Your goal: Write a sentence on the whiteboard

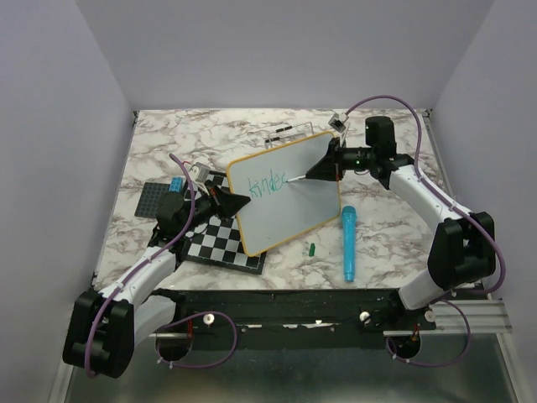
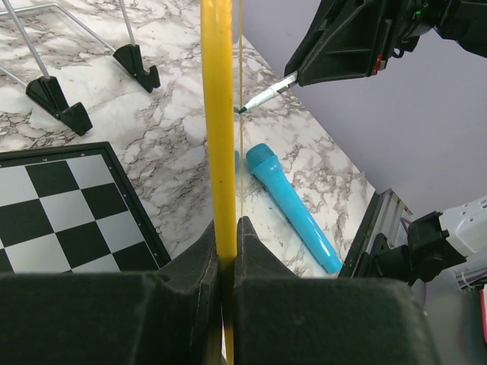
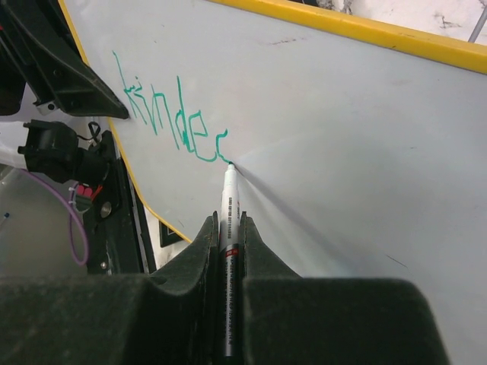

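- My left fingers (image 2: 190, 266) are closed tight on the yellow edge of the whiteboard (image 1: 289, 214). I think this stops the board from sliding or wobbling when the pen pushes on it.
- The whiteboard is in the middle of the surface (image 1: 151, 143). It is tipped up on a slant, with its end by the checkered board (image 1: 214, 243) held up in my left fingers. The slant turns its white face toward my right arm.
- My right fingers (image 3: 199, 251) are closed on the marker (image 3: 228, 201), which sticks straight out between them. Its tip touches the board.
- The sentence (image 3: 171, 114) is green and starts near the edge my left fingers hold. It reads about "kinde", so most of it is not yet written.
- A small green cap (image 1: 310, 249) and a blue tube (image 1: 346, 243) lie on the surface beside the board, out of the pen's way.
- Next, I judge the pen should move right with a light push. If I push too hard, the board may twist in my left fingers.
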Controlling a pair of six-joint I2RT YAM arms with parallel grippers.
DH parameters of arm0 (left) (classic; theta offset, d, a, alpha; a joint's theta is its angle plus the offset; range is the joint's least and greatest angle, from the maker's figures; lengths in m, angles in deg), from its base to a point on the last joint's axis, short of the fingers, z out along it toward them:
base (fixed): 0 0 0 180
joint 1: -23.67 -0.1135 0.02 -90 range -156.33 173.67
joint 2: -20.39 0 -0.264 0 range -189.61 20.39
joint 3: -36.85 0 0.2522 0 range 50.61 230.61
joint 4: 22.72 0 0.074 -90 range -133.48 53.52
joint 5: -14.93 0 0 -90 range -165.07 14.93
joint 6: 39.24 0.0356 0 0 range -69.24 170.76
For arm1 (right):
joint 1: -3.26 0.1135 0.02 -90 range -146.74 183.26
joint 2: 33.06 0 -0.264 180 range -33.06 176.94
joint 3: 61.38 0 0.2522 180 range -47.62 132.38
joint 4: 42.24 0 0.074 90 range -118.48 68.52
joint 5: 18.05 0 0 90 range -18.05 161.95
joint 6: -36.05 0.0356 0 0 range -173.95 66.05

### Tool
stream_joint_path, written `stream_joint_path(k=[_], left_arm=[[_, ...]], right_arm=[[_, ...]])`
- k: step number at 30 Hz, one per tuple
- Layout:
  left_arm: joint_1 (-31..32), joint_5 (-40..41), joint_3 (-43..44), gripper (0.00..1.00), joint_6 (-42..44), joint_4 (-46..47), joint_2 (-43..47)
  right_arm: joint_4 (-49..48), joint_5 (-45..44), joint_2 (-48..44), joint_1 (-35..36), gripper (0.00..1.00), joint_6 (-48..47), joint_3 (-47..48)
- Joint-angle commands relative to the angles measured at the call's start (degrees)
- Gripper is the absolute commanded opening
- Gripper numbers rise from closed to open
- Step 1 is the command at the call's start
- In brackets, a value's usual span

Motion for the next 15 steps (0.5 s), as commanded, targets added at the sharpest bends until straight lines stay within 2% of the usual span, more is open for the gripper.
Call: stream_joint_path(k=[1,15], left_arm=[[0.51,-1.93,1.14,0.00,2.05,3.27,1.42],[0.51,-2.10,1.40,0.00,2.14,3.00,1.33]], right_arm=[[0.70,-3.31,-1.27,-0.88,0.01,-1.34,-0.73],[1.67,-0.41,0.31,1.58,0.01,-3.28,-1.78]])
